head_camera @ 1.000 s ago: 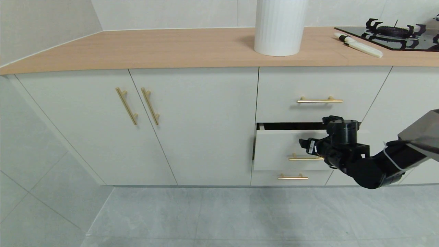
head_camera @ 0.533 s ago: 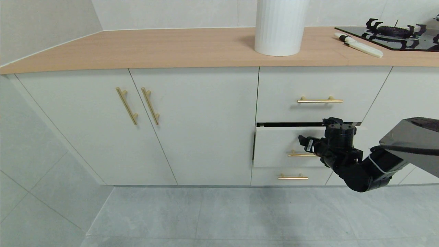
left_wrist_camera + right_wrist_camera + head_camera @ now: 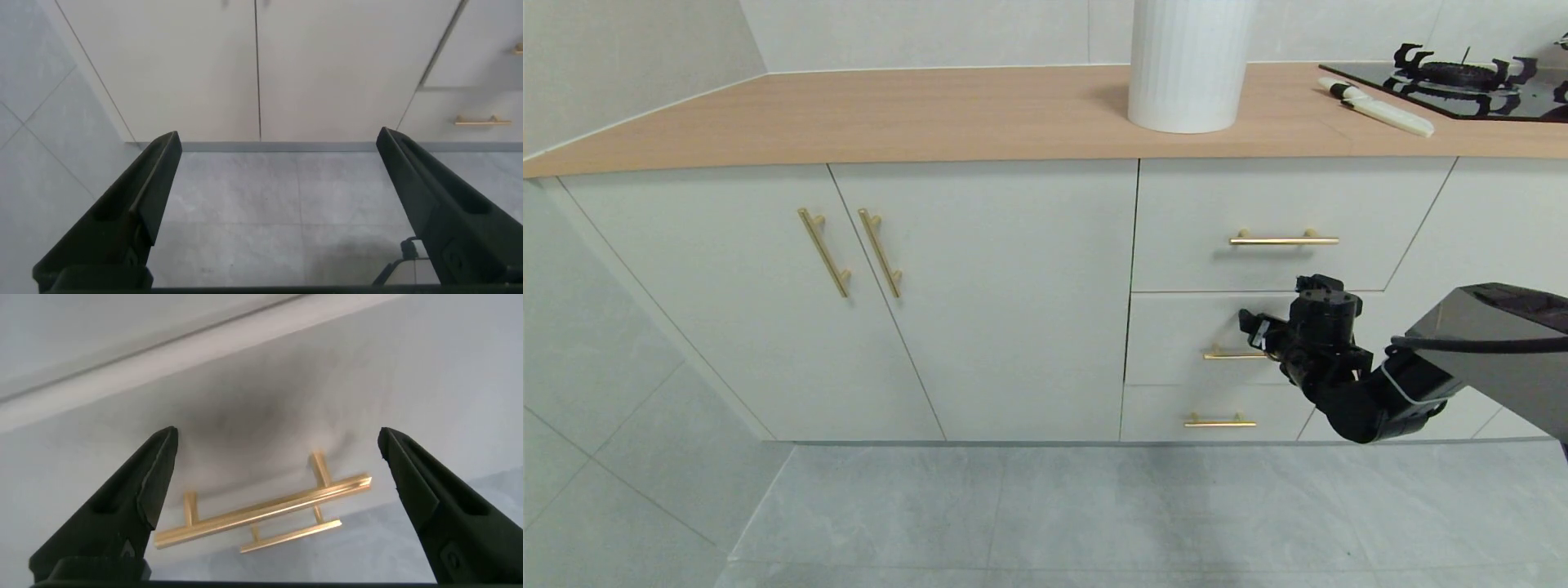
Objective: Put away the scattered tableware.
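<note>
The wooden countertop (image 3: 890, 114) runs across above pale cabinets (image 3: 980, 302). On it stand a tall white ribbed container (image 3: 1188, 65) and, farther right, a black hob (image 3: 1462, 82). The middle drawer (image 3: 1176, 335) still sticks out slightly from its neighbours. The right arm comes in low from the right. The right gripper (image 3: 1258, 335) faces that drawer's gold handle (image 3: 261, 510), with its fingers spread wide to either side. The left gripper (image 3: 278, 147) hangs wide open over the floor tiles (image 3: 245, 212). A pale knife (image 3: 1376, 106) lies flat between container and hob, set diagonally, with its dark-banded end toward the wall.
</note>
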Robot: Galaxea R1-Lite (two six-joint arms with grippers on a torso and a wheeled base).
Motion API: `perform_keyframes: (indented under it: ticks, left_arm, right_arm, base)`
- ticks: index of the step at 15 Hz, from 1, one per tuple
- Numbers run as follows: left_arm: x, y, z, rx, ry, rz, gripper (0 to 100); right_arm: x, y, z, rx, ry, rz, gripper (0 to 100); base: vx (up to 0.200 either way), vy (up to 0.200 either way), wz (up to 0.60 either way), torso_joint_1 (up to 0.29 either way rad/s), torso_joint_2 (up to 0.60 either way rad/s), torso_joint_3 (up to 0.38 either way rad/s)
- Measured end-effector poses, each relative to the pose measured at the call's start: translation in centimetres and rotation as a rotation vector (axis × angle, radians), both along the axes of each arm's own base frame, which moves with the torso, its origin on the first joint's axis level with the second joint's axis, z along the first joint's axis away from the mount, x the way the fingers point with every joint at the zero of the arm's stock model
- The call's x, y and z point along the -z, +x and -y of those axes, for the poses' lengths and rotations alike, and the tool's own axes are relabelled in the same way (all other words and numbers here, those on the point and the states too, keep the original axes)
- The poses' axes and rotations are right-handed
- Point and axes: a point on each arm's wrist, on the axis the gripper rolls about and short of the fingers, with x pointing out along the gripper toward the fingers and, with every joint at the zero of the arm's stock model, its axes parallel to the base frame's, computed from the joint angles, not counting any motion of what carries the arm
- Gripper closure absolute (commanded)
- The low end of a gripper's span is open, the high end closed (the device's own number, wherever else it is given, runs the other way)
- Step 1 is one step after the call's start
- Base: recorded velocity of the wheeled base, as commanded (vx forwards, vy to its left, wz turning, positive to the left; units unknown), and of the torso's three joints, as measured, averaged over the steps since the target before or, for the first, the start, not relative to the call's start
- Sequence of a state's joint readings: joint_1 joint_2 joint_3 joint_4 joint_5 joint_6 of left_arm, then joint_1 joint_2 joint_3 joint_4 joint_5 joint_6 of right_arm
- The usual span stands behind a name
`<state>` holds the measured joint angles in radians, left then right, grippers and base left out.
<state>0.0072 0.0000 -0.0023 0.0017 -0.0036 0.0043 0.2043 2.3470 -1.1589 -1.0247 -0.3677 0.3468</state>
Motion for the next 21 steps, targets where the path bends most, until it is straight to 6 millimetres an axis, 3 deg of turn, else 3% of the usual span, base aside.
perform_keyframes:
  ticks: [7, 13, 17, 21]
  left_arm:
    - [0.0, 0.0, 0.0, 0.0, 0.0, 0.0, 0]
    - [0.0, 0.0, 0.0, 0.0, 0.0, 0.0, 0]
    - [0.0, 0.0, 0.0, 0.0, 0.0, 0.0, 0]
    - [0.0, 0.0, 0.0, 0.0, 0.0, 0.0, 0]
  right_arm:
    - [0.0, 1.0, 0.7, 0.022, 0.013, 0.02, 0]
    - [-0.2, 0.6, 1.2, 0.037, 0.013, 0.021, 0]
    - [-2.4, -2.6, 2.2, 0.037, -0.007, -0.005, 0]
    - [-6.8, -9.3, 4.1, 0.027, -0.1, -0.01, 0]
  base:
    - [0.0, 0.0, 0.0, 0.0, 0.0, 0.0]
    - [0.0, 0.0, 0.0, 0.0, 0.0, 0.0]
    - [0.0, 0.0, 0.0, 0.0, 0.0, 0.0]
    - [0.0, 0.0, 0.0, 0.0, 0.0, 0.0]
